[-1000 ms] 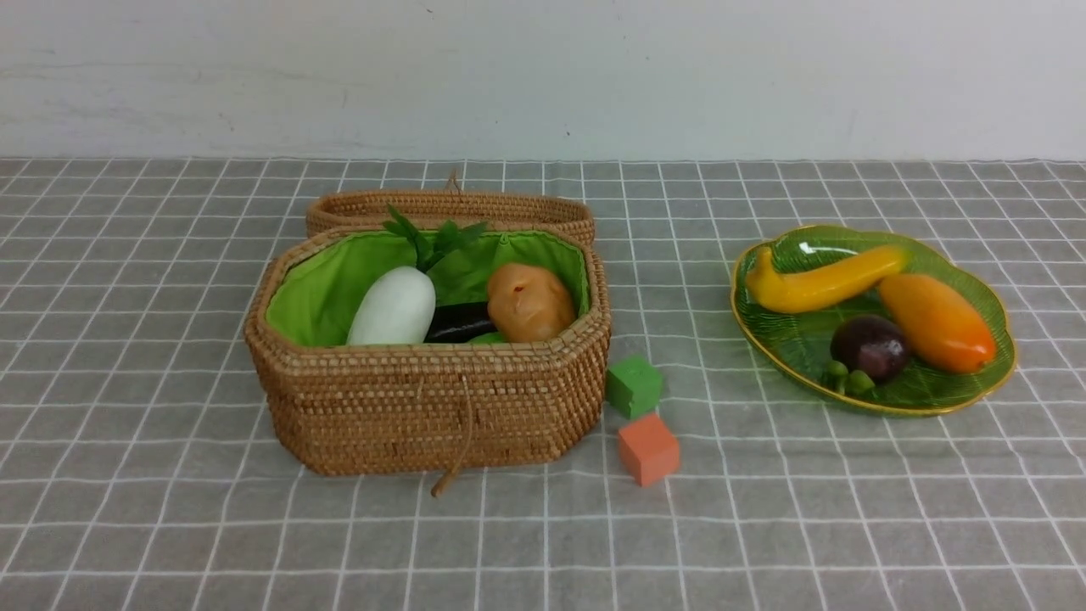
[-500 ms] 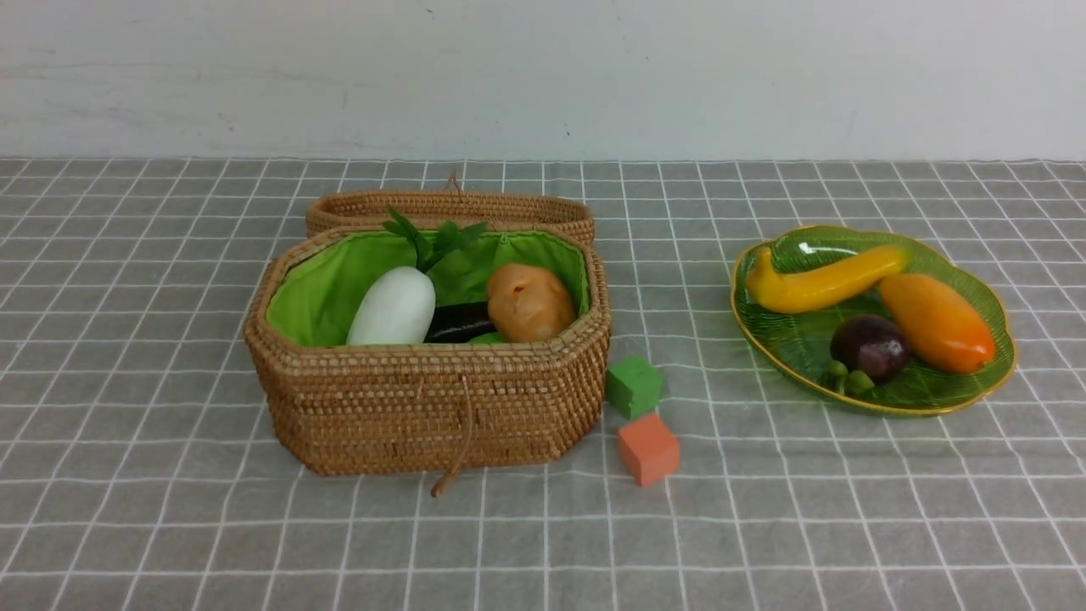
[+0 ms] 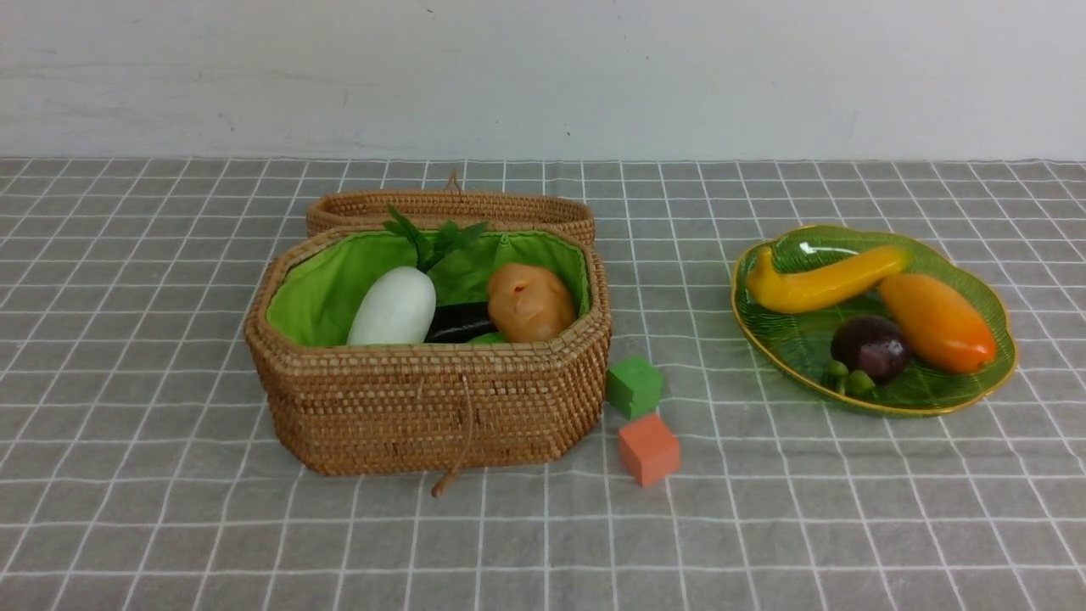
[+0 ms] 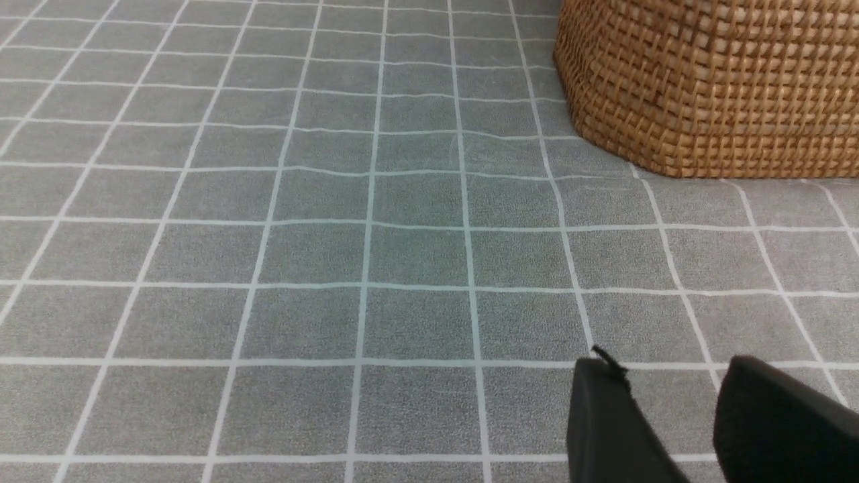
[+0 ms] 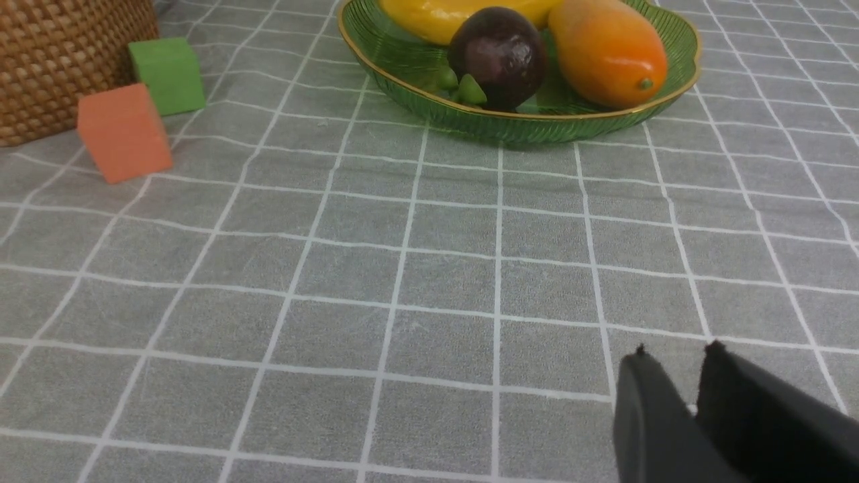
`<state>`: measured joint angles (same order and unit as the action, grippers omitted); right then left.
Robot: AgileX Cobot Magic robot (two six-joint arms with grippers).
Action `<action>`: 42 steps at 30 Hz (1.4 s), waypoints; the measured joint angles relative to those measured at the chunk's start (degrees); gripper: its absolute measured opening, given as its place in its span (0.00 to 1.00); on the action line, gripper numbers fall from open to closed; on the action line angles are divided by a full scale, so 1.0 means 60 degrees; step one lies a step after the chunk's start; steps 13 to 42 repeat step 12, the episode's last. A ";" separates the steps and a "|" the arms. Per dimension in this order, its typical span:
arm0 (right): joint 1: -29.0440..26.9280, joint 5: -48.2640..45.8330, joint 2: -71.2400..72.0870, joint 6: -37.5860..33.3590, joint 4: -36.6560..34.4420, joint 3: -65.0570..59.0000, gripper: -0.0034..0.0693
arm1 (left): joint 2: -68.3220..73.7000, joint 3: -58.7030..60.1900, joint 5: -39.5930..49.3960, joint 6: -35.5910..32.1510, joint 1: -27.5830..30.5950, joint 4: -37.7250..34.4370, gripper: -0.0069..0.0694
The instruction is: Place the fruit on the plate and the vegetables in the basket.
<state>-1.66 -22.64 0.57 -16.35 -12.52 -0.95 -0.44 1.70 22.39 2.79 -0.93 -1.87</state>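
Observation:
The basket stands left of centre with its lid folded back. Inside it lie the white radish, the potato, the eggplant and a sliver of the green gourd. On the plate at the right rest the banana, the mango-like fruit and the mangosteen. Neither gripper shows in the front view. My left gripper hangs open over bare cloth near the basket. My right gripper is narrowly open and empty, well short of the plate.
A green cube and an orange cube sit on the checked grey cloth just right of the basket. A white wall runs along the back of the table.

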 joint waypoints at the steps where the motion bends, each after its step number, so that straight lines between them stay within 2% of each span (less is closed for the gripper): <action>1: 0.0000 0.0000 0.0000 0.0000 0.0000 0.0000 0.23 | 0.0000 0.0000 0.0000 0.0000 0.0000 0.0000 0.40; 42: 0.0000 0.0000 0.0000 0.0000 0.0000 0.0000 0.24 | 0.0000 0.0000 0.0000 0.0000 0.0000 0.0000 0.40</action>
